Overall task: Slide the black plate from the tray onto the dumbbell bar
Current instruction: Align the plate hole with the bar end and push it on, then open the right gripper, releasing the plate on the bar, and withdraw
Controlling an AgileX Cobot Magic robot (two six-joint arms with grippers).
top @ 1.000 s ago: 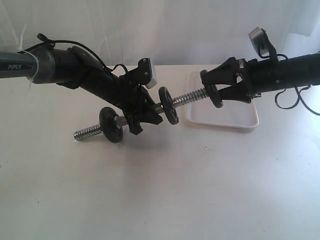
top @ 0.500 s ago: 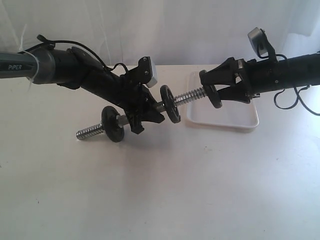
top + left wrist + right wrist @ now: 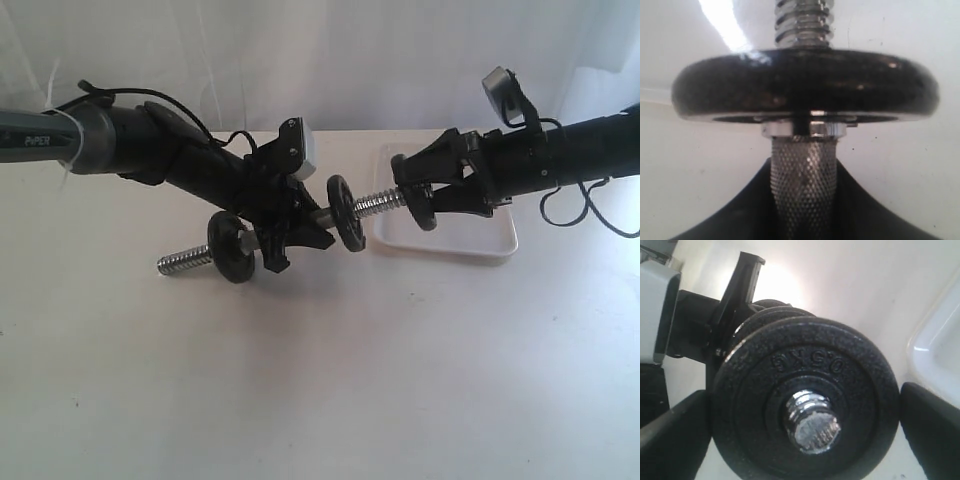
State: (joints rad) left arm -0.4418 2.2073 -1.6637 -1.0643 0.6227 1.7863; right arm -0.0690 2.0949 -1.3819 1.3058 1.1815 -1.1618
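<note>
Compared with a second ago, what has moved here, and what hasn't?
The right claw, spread wide around the black plate, has carried it leftward, further over the threaded end of the dumbbell bar. The left claw, gripping the bar's middle, has shifted the bar slightly rightward to meet it. Nothing was let go. The tray has not moved, and the two other discs keep their places on the bar.

**Bright Light, Soft Shadows**

The exterior view is bright and pale. The flat white table (image 3: 320,380) looks washed out, with faint grey shadows near the middle. In the left wrist view a white glare streak sits at 11 o'clock, and the rough chrome steel bar (image 3: 802,185) looks sharp. In the right wrist view a glow shines at 12 o'clock. The round matte-black plate with raised numbers (image 3: 805,400) is clear, but the sides at 3 and 9 o'clock are blurry.
</note>
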